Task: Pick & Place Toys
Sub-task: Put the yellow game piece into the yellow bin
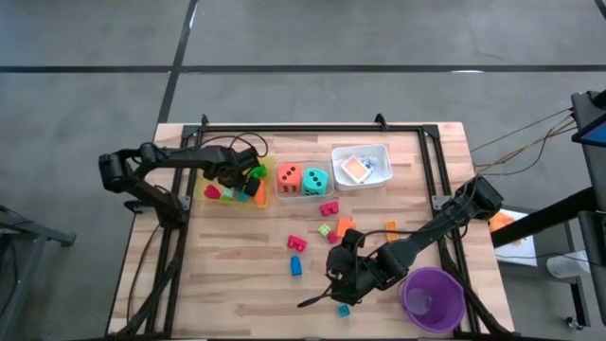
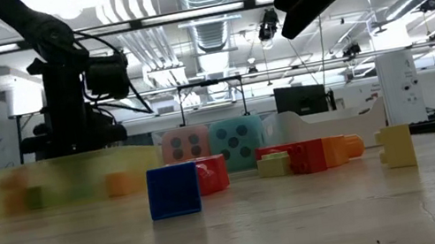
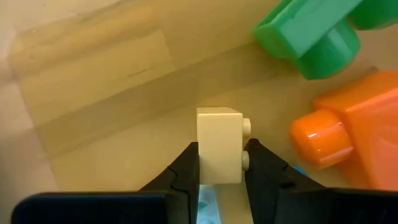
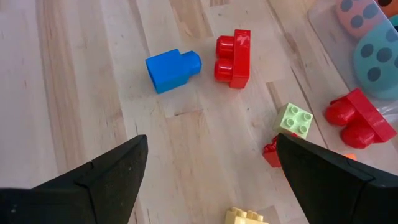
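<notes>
1. Toys everywhere: small hard plastic studded blocks lie loose across the wooden table [image 1: 237,275], and right now a pale cream plastic block [image 3: 219,146] is clamped in the left gripper [image 3: 221,168], held over the shallow yellow translucent tray [image 1: 232,197].
2. That tray holds a green plastic block [image 3: 311,34] and an orange plastic block [image 3: 348,140] too, both close to the cream one.
3. Over on the right, the right gripper [image 4: 208,171] hangs spread wide and empty above the loose pieces: a blue block [image 4: 172,68] and a red block [image 4: 234,50] lie side by side, with a lime green block [image 4: 294,119] a little apart.
4. Handling looks easy. These seem light, rigid and smooth, so I'd pinch the flat side walls, not the rounded studs, where fingers could slip.
5. The orange dotted die [image 1: 289,177] and teal dotted die [image 1: 315,180] sit together in a clear tray, bulkier and likely needing a wider grip.
6. Hard to read: the white tray [image 1: 362,152] holds flat cards, details unclear, and the low view blurs the yellow tray's contents.
7. The purple round cup [image 1: 433,298] sits near the right arm.
</notes>
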{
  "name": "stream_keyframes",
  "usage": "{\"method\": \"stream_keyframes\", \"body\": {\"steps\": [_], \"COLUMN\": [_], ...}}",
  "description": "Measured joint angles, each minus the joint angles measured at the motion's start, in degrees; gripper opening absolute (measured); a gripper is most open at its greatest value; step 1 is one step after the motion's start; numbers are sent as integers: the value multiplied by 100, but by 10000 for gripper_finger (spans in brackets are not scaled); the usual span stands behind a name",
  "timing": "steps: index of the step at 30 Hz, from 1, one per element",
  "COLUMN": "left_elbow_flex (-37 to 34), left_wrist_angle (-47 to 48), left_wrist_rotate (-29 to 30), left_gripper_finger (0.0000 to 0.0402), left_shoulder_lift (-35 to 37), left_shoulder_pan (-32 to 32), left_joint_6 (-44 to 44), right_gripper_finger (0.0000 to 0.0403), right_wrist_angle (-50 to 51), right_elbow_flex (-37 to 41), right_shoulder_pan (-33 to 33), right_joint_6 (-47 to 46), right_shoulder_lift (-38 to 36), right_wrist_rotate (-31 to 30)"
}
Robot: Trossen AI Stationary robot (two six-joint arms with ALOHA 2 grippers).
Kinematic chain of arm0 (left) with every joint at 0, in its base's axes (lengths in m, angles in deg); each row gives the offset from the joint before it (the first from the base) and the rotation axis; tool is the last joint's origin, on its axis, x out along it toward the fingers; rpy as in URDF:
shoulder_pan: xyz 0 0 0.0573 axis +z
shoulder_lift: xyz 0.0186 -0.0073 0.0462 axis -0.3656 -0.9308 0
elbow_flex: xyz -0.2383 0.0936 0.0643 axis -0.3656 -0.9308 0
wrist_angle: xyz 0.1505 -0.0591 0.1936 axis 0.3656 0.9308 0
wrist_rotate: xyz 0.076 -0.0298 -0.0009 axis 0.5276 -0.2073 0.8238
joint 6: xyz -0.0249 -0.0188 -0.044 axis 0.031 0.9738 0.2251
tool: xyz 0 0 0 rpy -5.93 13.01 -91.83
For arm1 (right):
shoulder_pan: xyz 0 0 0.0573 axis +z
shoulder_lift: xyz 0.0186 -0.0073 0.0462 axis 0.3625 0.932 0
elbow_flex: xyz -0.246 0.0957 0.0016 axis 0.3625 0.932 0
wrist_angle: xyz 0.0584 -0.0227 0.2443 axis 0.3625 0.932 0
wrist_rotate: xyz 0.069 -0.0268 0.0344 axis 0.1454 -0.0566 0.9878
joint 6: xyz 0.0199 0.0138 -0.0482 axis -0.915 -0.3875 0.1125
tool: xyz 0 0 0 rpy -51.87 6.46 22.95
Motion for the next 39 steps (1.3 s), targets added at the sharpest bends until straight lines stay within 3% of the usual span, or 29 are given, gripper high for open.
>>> {"method": "stream_keyframes", "body": {"steps": [8, 16, 21, 29, 33, 36, 39], "left_elbow_flex": [7, 5, 255, 1110, 1573, 1794, 1962], "left_wrist_angle": [9, 193, 470, 1537, 2269, 2409, 2353], "left_wrist_rotate": [-15, -187, -210, -213, -583, -1066, -1143], "left_gripper_finger": [89, 261, 319, 329, 329, 329, 330], "left_shoulder_lift": [-5, -15, -15, -15, -5, 88, 272], "left_shoulder_pan": [-4, -2, -2, 0, -54, -320, -850], "left_joint_6": [14, 141, 151, -31, -124, -282, -451], "right_gripper_finger": [352, 352, 352, 352, 352, 352, 352], "right_wrist_angle": [2, 2, 1, 0, 2, 2, 7], "right_elbow_flex": [9, 9, 9, 9, 9, 9, 9], "right_shoulder_pan": [0, 0, 0, -2, -2, -2, -2], "right_joint_6": [2, 4, 7, 61, 64, 107, 111], "right_shoulder_lift": [0, 0, 0, 0, 0, 0, 0], "right_wrist_rotate": [0, 0, 0, -2, -2, -3, -4]}}
